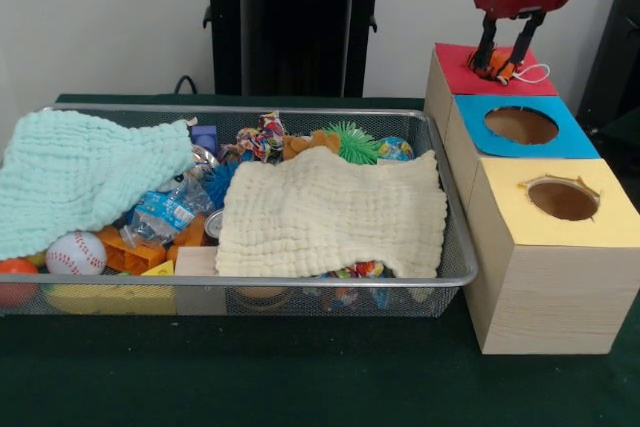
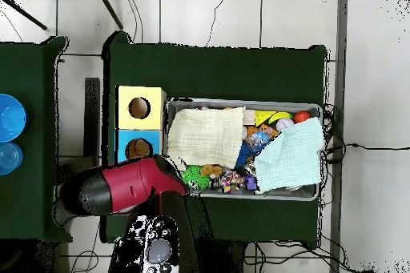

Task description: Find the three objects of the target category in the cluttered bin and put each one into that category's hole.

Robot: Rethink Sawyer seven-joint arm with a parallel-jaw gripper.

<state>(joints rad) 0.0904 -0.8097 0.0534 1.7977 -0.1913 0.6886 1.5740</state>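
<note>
In the front view the hand (image 1: 505, 65) hangs at the upper right of the frame over the red-topped box (image 1: 470, 75), its two dark fingers closed on a small orange object (image 1: 503, 71) with a white loop of cord trailing to the right — the object sits right at the red top's hole. Below it in the frame come the blue-topped box (image 1: 560, 137) and the yellow-topped box (image 1: 600, 222), each with an open round hole, the three touching in a row along the right end of the wire bin (image 1: 455, 267). The bin fills the left and centre on the green worktop (image 1: 300, 377); a cream cloth (image 1: 330, 212) covers its right half, a mint cloth (image 1: 85, 172) drapes over its left end, and between and under them lie a baseball (image 1: 75, 252), orange blocks, a crumpled plastic bottle, a green spiky ball (image 1: 352, 142) and other mixed toys. In the overhead view the red arm (image 2: 120, 188) covers the lower-left box, so the hand itself is hidden; the yellow box (image 2: 140, 107) and part of the blue one show left of the bin (image 2: 240, 102), with the cream cloth at the bin's left and the mint cloth at its right.
</note>
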